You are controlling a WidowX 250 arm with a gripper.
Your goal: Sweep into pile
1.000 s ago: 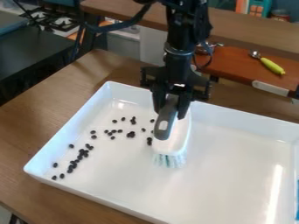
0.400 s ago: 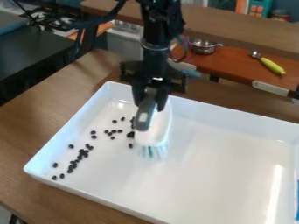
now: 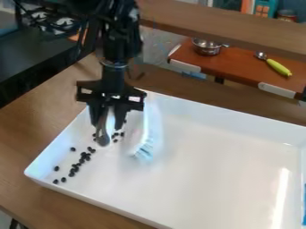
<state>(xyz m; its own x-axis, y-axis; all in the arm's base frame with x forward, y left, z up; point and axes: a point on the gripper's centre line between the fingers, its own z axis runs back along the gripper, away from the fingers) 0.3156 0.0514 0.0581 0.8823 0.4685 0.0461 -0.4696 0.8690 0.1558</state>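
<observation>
Over the left part of the white tray, the black gripper hangs down, shut on the grey handle of the brush. The brush's white head is to the right of the gripper, tilted, with its pale blue bristles low over the tray floor. Dark beans lie in a slanting line towards the tray's left corner. A few more beans show beside the handle, between it and the brush head; others there may be hidden behind the gripper and brush.
The tray's raised walls run around the work area on a wooden table. Behind it stand a red-brown board with a metal pot and a yellow-green handled utensil, and a wooden shelf. A dark surface is at left.
The arm and the brush have moved left across the tray, and the brush has turned. Beans formerly seen around the middle of the group are now covered or shifted; the slanting line looks unchanged.
</observation>
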